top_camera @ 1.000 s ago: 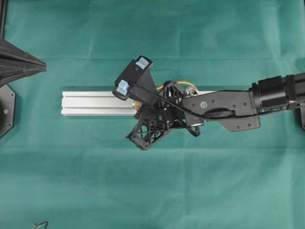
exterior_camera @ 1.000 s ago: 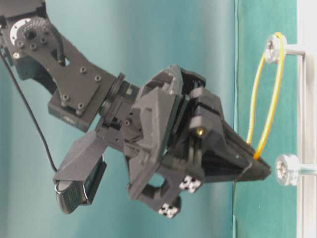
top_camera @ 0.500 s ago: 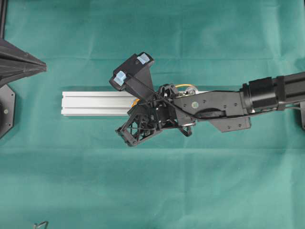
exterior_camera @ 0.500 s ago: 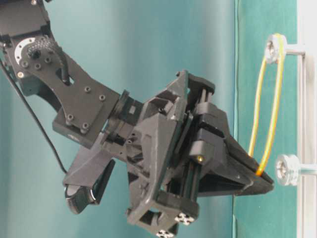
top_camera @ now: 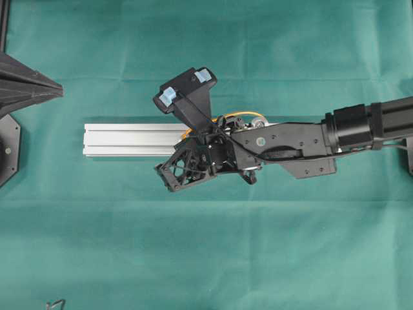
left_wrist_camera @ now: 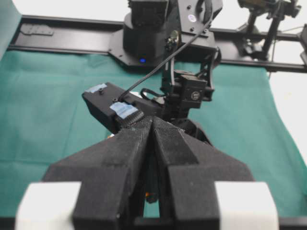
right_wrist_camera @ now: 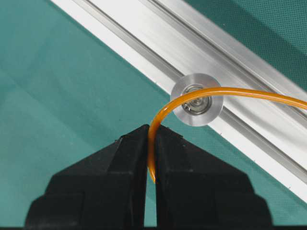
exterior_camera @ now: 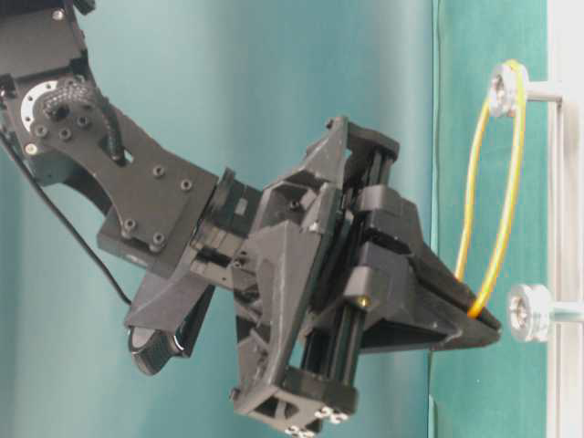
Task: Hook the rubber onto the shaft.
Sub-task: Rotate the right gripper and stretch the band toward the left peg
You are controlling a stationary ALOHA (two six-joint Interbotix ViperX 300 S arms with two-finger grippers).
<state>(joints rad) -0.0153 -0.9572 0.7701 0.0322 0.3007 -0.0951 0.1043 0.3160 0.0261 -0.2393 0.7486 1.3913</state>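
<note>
The rubber point(right_wrist_camera: 158, 112) is a thin orange loop. In the table-level view the rubber point(exterior_camera: 497, 182) hangs from the far shaft point(exterior_camera: 505, 88) and stretches to my right gripper point(exterior_camera: 484, 321), which is shut on its other end. That end sits just beside the flanged head of the near shaft point(exterior_camera: 529, 312). In the right wrist view the band curves across the shaft head point(right_wrist_camera: 196, 99) and runs down between the fingers of the right gripper point(right_wrist_camera: 150, 130). Both shafts stand on the silver rail point(top_camera: 129, 139). My left gripper point(left_wrist_camera: 152, 120) is shut on nothing, far left of the rail.
The right arm point(top_camera: 361, 126) reaches in from the right over the rail, and its wrist camera point(top_camera: 184, 97) juts out above it. The left arm's black base point(top_camera: 6, 148) stands at the left edge. Green cloth point(top_camera: 206, 245) covers the table.
The right wrist has rolled and shifted a little left along the rail. The band, still gripped, has its held end a little farther along the rail, beside the near shaft. The left arm has not moved.
</note>
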